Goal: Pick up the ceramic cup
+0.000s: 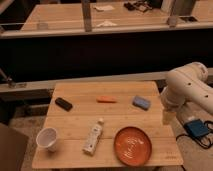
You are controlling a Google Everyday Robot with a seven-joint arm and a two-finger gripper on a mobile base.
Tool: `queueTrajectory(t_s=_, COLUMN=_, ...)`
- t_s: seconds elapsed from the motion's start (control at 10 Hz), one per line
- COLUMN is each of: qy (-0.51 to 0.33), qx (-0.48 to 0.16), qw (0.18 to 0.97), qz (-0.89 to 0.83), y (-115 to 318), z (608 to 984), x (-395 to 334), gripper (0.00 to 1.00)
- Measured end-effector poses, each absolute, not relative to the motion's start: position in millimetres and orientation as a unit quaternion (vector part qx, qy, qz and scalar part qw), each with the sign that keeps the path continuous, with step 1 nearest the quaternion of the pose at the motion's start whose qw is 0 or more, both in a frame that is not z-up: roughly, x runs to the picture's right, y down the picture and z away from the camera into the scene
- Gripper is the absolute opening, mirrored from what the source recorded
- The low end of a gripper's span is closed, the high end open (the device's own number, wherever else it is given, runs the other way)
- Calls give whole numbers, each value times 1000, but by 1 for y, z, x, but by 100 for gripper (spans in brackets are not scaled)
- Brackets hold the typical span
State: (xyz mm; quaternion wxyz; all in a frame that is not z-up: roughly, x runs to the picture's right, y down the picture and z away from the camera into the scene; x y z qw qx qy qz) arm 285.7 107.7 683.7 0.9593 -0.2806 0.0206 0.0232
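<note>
White, tapered ceramic cup [48, 138] stands front-left; gripper [167, 118] at right table [120, 117] edge, grip unclear.

readable text: none | bottle [93, 137] on bench [75, 117]: label print cannot be made out | pincer [168, 118]: hangs at bench's right edge, under the white arm, no legible marking

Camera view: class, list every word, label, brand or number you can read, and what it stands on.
No text can be read.
white bottle: any print too blurred to read.
ceramic cup, orange plate: no writing shows.
gripper, by the table's right edge: no writing shows.
</note>
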Motion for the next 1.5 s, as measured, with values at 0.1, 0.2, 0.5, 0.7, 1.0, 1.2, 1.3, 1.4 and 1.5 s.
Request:
queueTrajectory(t_s=0.1, qy=21, qx=-281, qw=959, qz=23, y=108, z=684, x=286, gripper=80)
queueTrajectory(t_s=0.2, qy=21, qx=-281, qw=959, qz=23, y=108, z=684, x=286, gripper=80)
queueTrajectory(t_s=0.5, qy=21, qx=-281, qw=959, qz=23, y=108, z=684, x=286, gripper=80)
queueTrajectory(t_s=0.7, qy=22, qx=-280, qw=960, qz=17, y=107, z=681, x=283, gripper=80)
queueTrajectory(t_s=1.0, qy=20, qx=-275, qw=961, qz=-27, y=93, z=670, x=252, gripper=80)
queueTrajectory(t_s=1.2, qy=22, qx=-276, qw=960, qz=-34, y=93, z=668, x=252, gripper=80)
queueTrajectory(t_s=1.3, qy=20, qx=-274, qw=961, qz=-39, y=91, z=665, x=250, gripper=80)
queueTrajectory(t_s=1.4, qy=18, qx=-271, qw=961, qz=-47, y=90, z=662, x=243, gripper=80)
queueTrajectory(t_s=1.5, qy=15, qx=-266, qw=962, qz=-60, y=87, z=659, x=226, gripper=80)
